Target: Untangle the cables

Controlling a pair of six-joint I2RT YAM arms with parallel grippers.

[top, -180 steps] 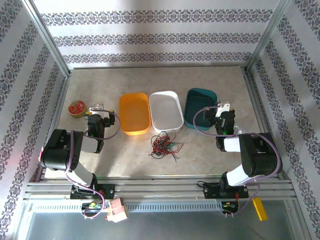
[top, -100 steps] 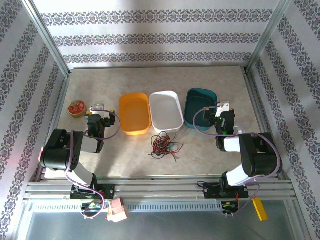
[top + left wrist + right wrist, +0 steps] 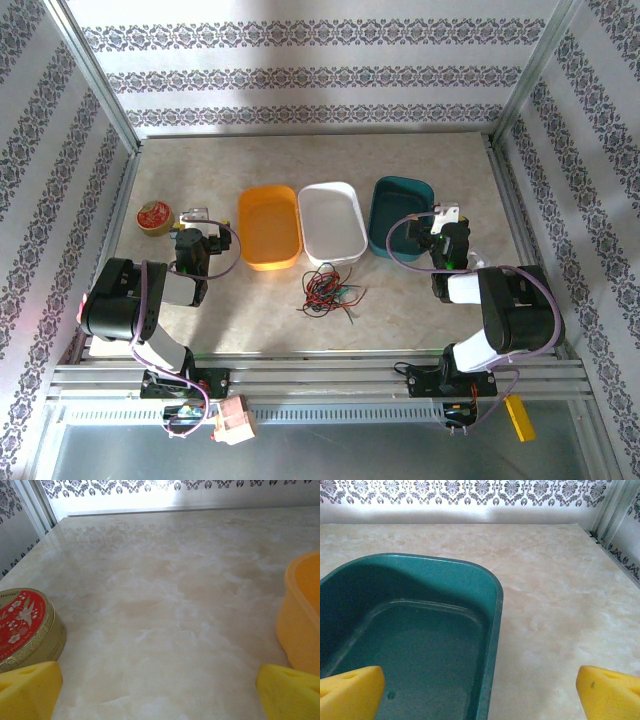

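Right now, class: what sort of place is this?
Likely a robot test cell: left arm and right arm bolted to a metal rail, a table boxed in by patterned panels, an orange tray, white tray and teal tray by tangled cables.

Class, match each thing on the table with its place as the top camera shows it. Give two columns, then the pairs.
Things:
1. tin
2. cables
3. teal tray
4. orange tray

Places:
A. rightmost of the three trays
B. left of all the trays
C. just on the near side of the white tray
D. leftmost of the three trays

Pairs: 1-B; 2-C; 3-A; 4-D
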